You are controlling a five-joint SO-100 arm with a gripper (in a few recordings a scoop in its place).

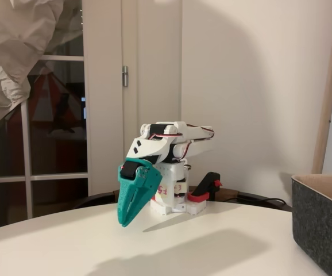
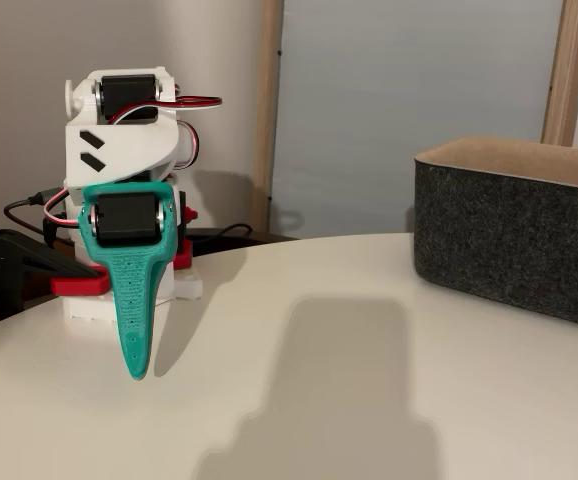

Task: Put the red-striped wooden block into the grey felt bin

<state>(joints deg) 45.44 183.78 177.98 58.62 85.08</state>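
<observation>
I can't find the block anywhere on the table (image 1: 223,241) from where I stand; it isn't on the bare white top in either fixed view, and whether it already lies inside the bin (image 2: 514,240) I cannot say, because the walls hide the floor of it. The bin sits at the right edge of the table in both fixed views, dark grey outside, pale along the inner rim, with nothing poking above that rim. The gripper (image 1: 127,221) is teal and hangs tip-down just over the table near the far edge, in front of the arm's white base (image 1: 174,204), well apart from the bin. Its fingers look pressed together into one narrow point, and nothing is held between them. The arm (image 1: 166,144) is folded low over its base, which reads to me as a rest pose. So my judgement is that this is either the very start or the very end: no carrying is under way, and if the block is not in the bin, the whole pick and drop is left to do.
</observation>
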